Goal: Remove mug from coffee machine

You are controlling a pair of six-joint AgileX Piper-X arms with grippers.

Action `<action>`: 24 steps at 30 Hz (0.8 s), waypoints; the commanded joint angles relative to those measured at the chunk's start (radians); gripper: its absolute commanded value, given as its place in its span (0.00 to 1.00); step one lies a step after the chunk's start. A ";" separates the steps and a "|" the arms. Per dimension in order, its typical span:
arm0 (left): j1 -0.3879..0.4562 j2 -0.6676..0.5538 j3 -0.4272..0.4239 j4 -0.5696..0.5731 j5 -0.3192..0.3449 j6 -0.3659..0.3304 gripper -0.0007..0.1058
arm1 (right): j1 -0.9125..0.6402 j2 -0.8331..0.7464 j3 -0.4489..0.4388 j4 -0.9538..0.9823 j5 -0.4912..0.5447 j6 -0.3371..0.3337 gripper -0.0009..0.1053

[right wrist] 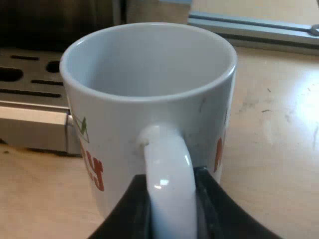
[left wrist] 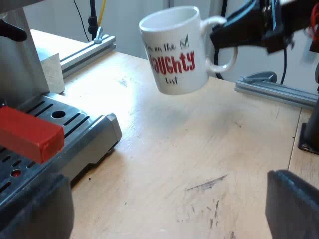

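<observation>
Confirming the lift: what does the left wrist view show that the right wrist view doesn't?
Left wrist view: the mug hangs tilted above the table, off the drip tray, right gripper at its handle; the holder's red end over the tray. Right wrist view: fingers clamped on both sides of the handle, mug empty inside. Shared: mug, drip tray, table.

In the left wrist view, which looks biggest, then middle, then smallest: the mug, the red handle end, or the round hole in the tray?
1. mug, biggest.
2. red handle end; it is nearer the camera, so it may look bigger than it is.
3. round hole in the tray, smallest.
</observation>
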 commanded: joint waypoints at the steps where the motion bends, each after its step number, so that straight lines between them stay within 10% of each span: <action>1: -0.002 0.002 -0.004 -0.018 0.012 0.005 0.75 | -0.001 -0.012 0.040 -0.053 0.066 0.001 0.01; 24: -0.002 0.002 -0.004 -0.013 0.009 -0.019 0.75 | -0.001 -0.007 0.354 -0.619 0.220 -0.039 0.01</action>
